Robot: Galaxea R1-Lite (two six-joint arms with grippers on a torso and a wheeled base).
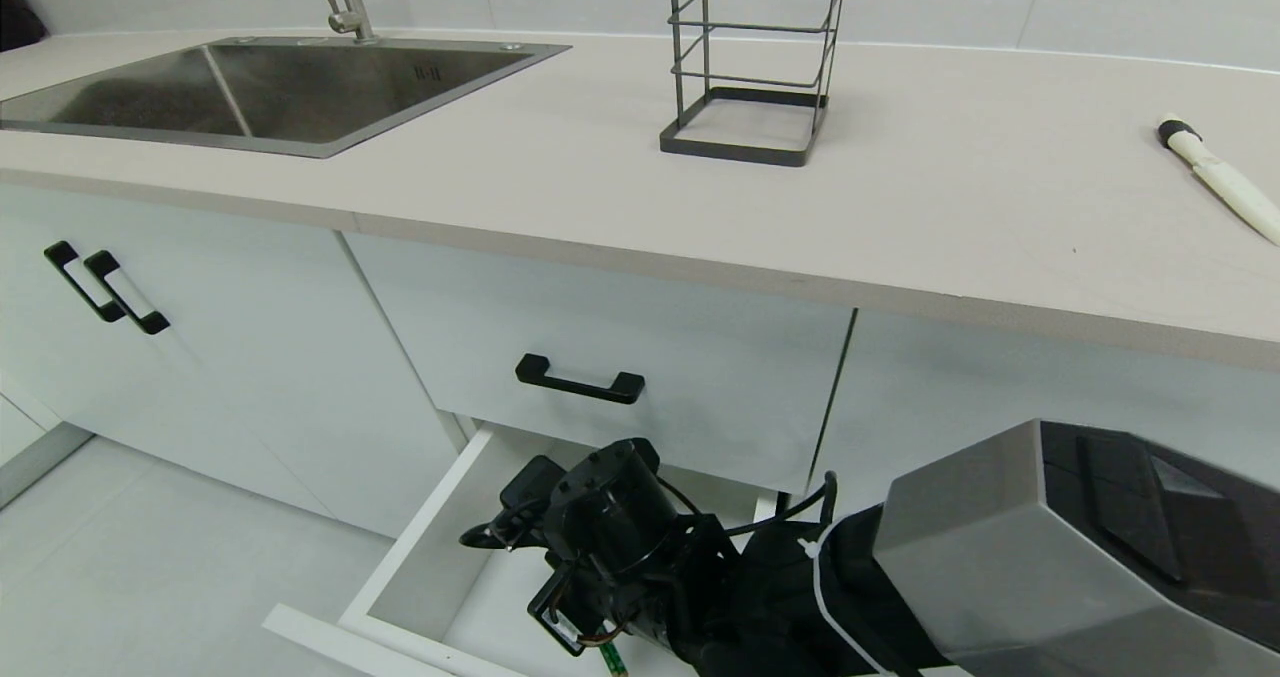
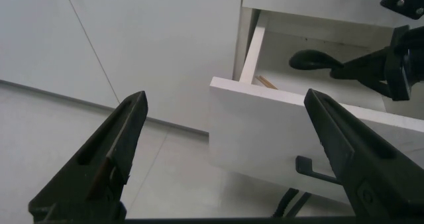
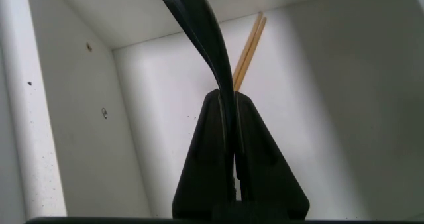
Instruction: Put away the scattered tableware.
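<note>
Inside the open drawer [image 1: 425, 537], your right gripper [image 3: 229, 97] is clamped on the black spoon [image 3: 199, 32], which points straight out toward the chopsticks [image 3: 248, 48]; left gripper [image 2: 225, 97] is spread wide outside.

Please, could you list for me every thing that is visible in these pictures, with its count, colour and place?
black spoon: one, black, inside the open drawer, held by its handle
chopsticks: one pair, light wood, lying in the drawer
drawer: one, white, pulled open below the counter
wire rack: one, dark grey, standing on the counter
white utensil: one, white with black end, lying on the counter, right side
sink: one, steel, in the counter, left side
faucet: one, steel, behind the sink
right gripper: black, shut on the spoon's handle
left gripper: black, open, outside the drawer front
</note>
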